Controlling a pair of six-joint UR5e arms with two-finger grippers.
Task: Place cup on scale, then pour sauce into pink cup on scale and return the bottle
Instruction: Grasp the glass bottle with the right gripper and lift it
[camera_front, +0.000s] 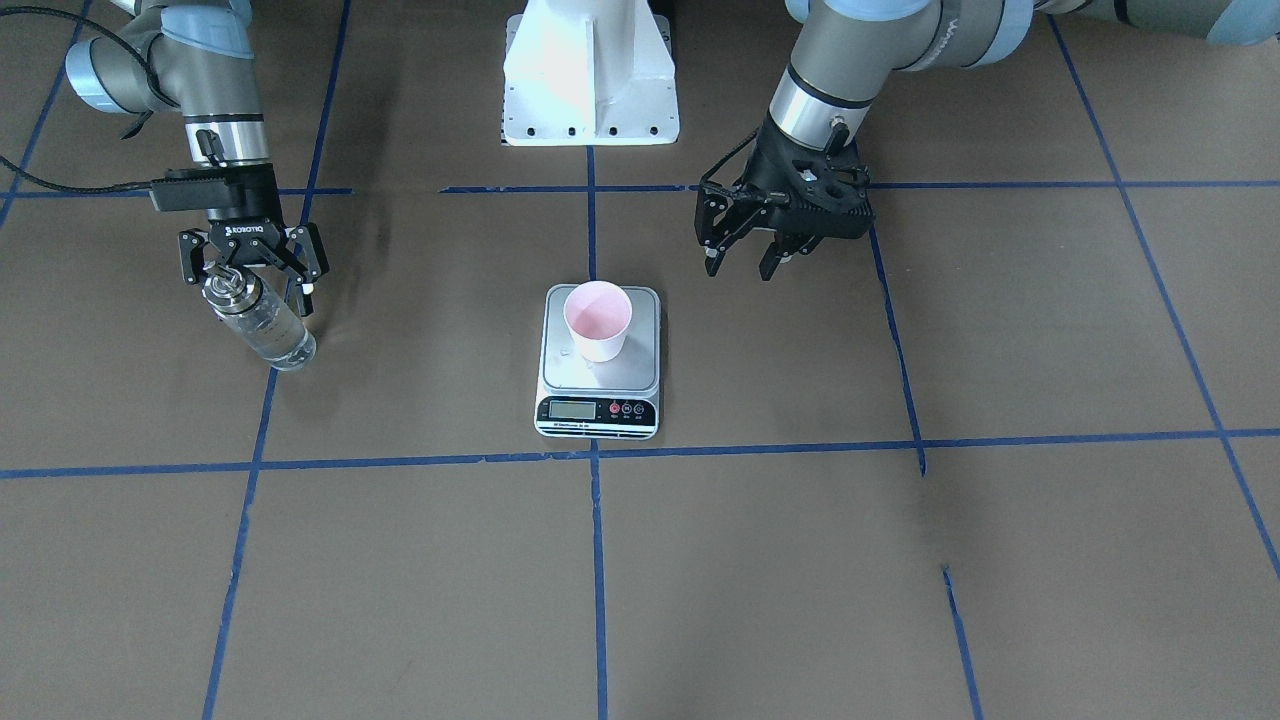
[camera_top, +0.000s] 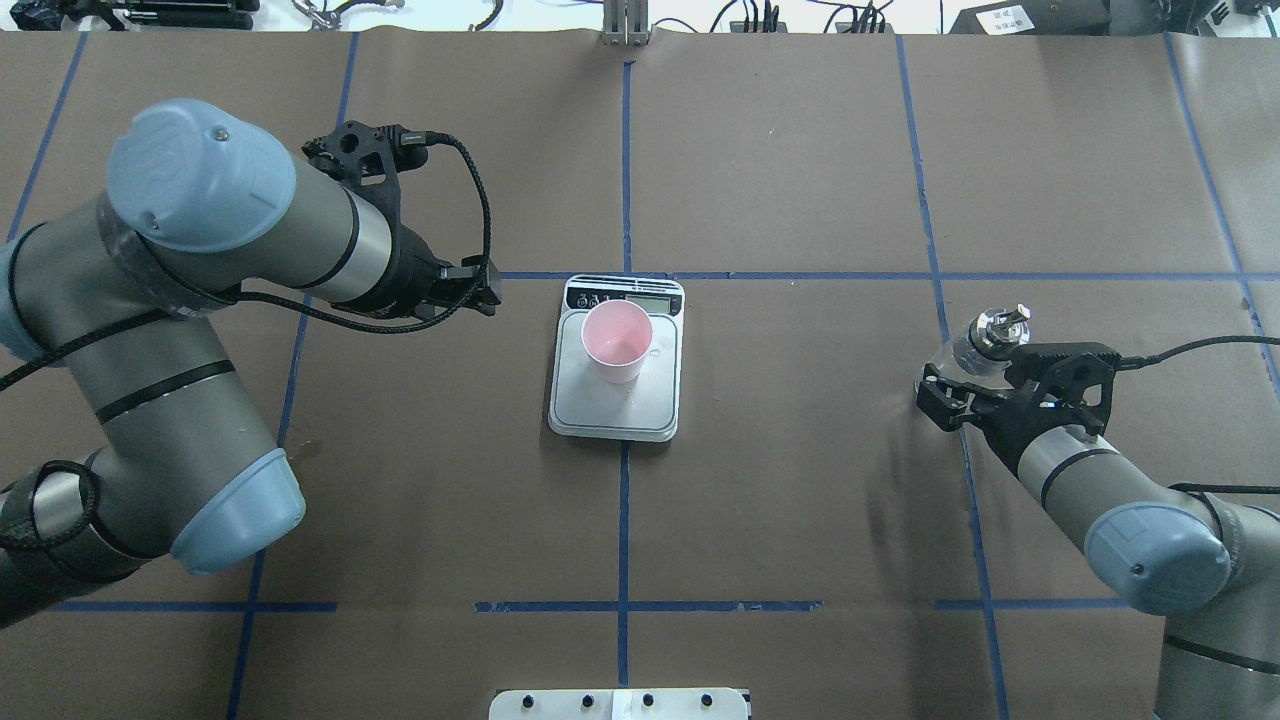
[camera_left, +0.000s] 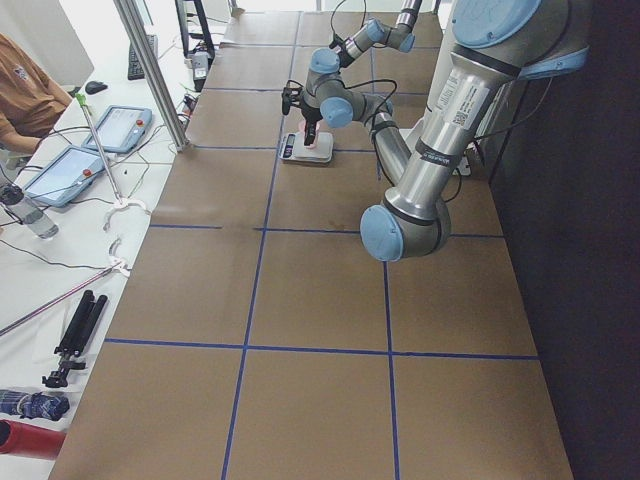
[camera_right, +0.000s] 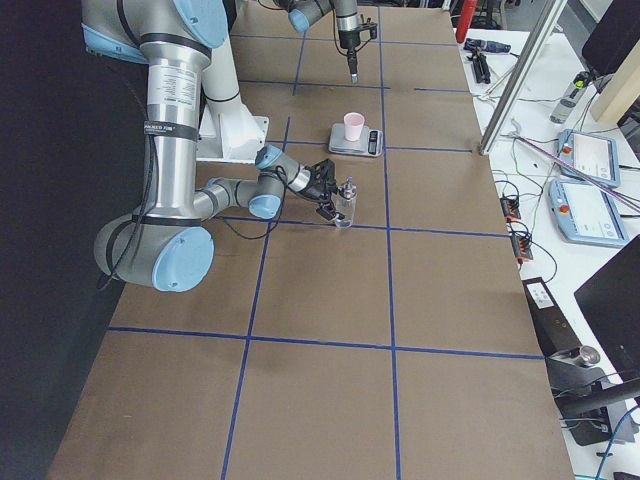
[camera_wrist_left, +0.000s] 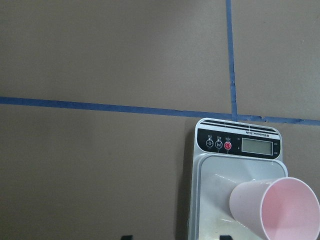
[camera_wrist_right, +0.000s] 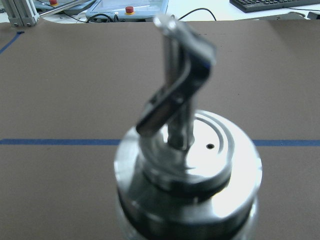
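**Desk:** Front-facing view: what's the line?

**Photographer:** The cup stands upright about mid-platform on the scale. The left gripper hangs just off the scale on the robot's left, fingers apart, holding nothing. Well off the scale on the robot's right, the right gripper straddles the bottle below its top. I cannot tell whether the fingers press the glass.

**Desk:** Overhead?

**Photographer:** The layout matches. The left gripper is near the scale's display end but not touching. The bottle is upright far from the scale, its pourer cap showing past the right gripper.

**Desk:** Side cameras?

**Photographer:** From the left end, everything at the scale is too small to judge. From the right end, the bottle stands on the table, well short of the scale, with the near arm reaching in low beside it.

**Desk:** Wrists?

**Photographer:** The left wrist camera shows the scale's display and the cup at lower right, with two dark fingertips spread at the bottom edge. On the right wrist camera, the blurred pourer cap fills the frame and no fingers show.

**Desk:** So which step?

**Photographer:** Cup placement looks done. I can make out no sauce in the cup, so I read this as taking up the bottle for the pour. Next comes a sure clamp on the glass and a lift across to the scale. Then the spout tips over the cup's rim without nudging that light cup.
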